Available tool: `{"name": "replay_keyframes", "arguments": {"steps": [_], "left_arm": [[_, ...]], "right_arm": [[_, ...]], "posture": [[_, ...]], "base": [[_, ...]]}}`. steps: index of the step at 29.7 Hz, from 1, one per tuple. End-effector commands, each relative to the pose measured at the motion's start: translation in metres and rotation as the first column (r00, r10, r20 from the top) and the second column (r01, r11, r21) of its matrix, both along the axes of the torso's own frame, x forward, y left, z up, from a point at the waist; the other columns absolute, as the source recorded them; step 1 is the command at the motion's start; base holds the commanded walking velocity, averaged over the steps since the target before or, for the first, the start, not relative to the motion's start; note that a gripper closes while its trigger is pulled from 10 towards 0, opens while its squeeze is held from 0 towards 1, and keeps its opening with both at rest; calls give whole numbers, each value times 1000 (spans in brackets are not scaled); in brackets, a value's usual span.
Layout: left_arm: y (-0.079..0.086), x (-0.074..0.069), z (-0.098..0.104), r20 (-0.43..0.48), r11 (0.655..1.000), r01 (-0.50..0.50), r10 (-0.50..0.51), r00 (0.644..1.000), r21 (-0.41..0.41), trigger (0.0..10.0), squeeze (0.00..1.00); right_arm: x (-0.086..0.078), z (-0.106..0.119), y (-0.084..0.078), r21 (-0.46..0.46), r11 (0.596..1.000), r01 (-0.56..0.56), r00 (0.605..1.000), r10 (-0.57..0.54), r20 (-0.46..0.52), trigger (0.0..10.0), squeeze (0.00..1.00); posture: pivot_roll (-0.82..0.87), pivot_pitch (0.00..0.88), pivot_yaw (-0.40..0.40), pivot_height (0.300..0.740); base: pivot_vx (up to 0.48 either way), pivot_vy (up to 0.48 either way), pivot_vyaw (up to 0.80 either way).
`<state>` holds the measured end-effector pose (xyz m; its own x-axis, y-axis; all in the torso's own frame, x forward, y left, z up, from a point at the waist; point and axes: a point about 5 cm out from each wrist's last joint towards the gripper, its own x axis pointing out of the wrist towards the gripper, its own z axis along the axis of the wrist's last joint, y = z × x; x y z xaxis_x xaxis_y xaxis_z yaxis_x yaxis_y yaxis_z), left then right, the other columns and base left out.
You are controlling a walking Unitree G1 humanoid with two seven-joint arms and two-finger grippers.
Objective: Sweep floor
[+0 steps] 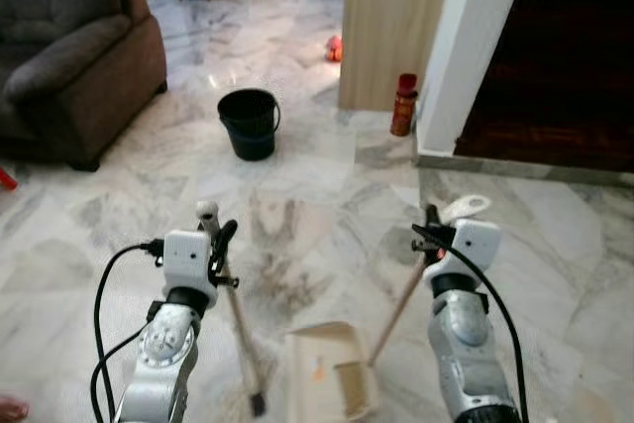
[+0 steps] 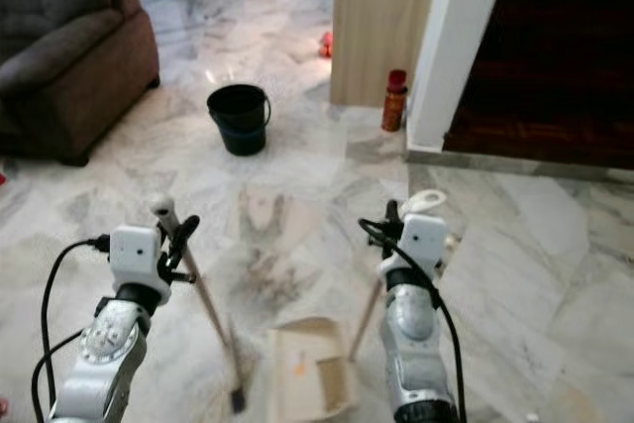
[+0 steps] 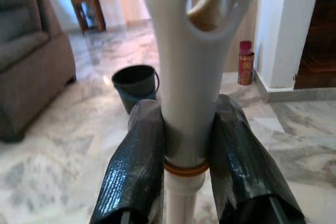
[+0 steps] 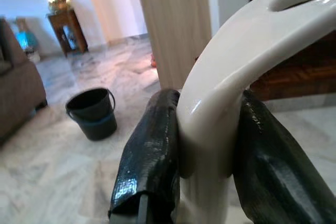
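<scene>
We see left gripper (image 1: 220, 245) clamped on broom handle (image 3: 185, 103), right gripper (image 1: 433, 230) clamped on dustpan handle (image 4: 220, 114); dustpan (image 1: 332, 369) at 6 o'clock, black bucket (image 1: 249, 123) at 12.

Silver arms, white wrist boxes, black cables.

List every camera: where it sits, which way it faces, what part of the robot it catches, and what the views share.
Left eye view: head camera, looking forward and down at the marble floor; both silver arms show, left gripper on the broom handle, right gripper on the dustpan handle.
Right eye view: the same scene from the other eye, with the dustpan low between the arms.
Left wrist view: along two black fingers clamping the white broom handle.
Right wrist view: along fingers clamping the dustpan handle.
Shared by all views: the black bucket.
</scene>
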<state>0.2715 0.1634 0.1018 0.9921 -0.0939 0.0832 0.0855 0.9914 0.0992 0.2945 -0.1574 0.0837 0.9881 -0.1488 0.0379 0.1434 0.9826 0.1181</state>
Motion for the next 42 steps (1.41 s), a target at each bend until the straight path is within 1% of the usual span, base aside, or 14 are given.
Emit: {"name": "replay_keyframes", "arguments": {"steps": [1,12,18,25,34,37,42], "left_arm": [[4,2,10,44,1000,-7,7,999,14,10000,0],[4,2,9,42,1000,0,-1,999,20,10000,0],[3,2,7,37,1000,5,-6,999,22,10000,0],[3,2,8,37,1000,5,-6,999,21,10000,0],[3,2,8,36,1000,2,-3,999,18,10000,0],[4,2,8,36,1000,-1,1,999,19,10000,0],[4,2,7,34,1000,-6,5,999,20,10000,0]], "right_arm": [[6,12,4,-2,1000,-15,999,15,50,10000,0],[7,12,7,-13,999,-35,998,36,55,10000,0],[7,12,8,-9,999,-37,998,37,55,10000,0],[7,12,8,-7,999,-43,997,44,56,10000,0],[7,12,9,-10,999,-45,997,46,57,10000,0],[7,11,9,4,999,-48,997,47,55,10000,0],[7,9,9,2,999,-48,998,48,46,10000,0]], "posture": [[106,20,40,740],[108,0,42,740],[108,0,42,740],[111,0,41,740],[117,6,39,740],[117,10,39,740],[120,6,40,740]], "base": [[307,0,0],[305,0,0],[307,0,693],[313,0,0],[316,0,571],[317,0,0],[316,0,0]]}}
